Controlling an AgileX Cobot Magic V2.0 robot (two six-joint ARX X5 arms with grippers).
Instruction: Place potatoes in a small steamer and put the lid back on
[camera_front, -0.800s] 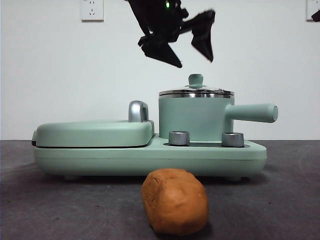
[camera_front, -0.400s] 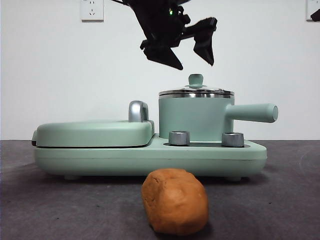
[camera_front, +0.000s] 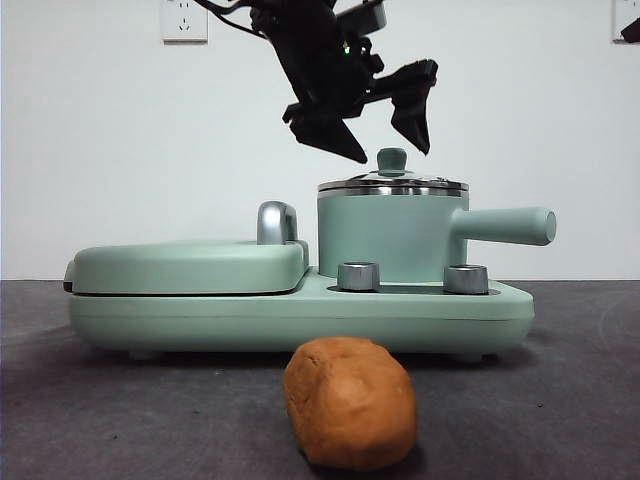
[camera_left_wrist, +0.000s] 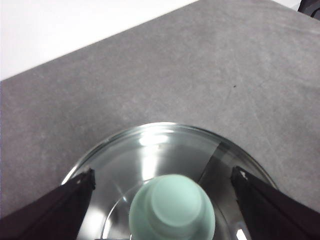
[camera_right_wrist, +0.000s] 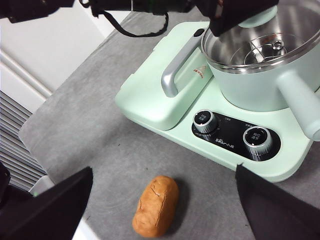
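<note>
While left end effector (camera_front: 385, 135) straddles lid (camera_front: 392, 183), labels stay unreadable.

Potato (camera_front: 349, 403): matt orange-brown skin, lumpy, finely cracked.
Steamer (camera_front: 390, 238): smooth mint-green satin wall, polished steel rim.
Lid (camera_left_wrist: 165, 165): clear glossy glass; smooth mint knob (camera_left_wrist: 172, 206).
Cover (camera_front: 188, 266): smooth mint finish, chrome handle (camera_front: 276, 222).
Dials (camera_right_wrist: 257, 139): shiny metal.
Worktop (camera_left_wrist: 150, 75): grey, matt, slightly grainy.
Jaws: matt black.

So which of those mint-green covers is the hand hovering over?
The left hand hovers open over the round glass lid with the small knob on the pot, not the flat griddle cover beside it.
</note>
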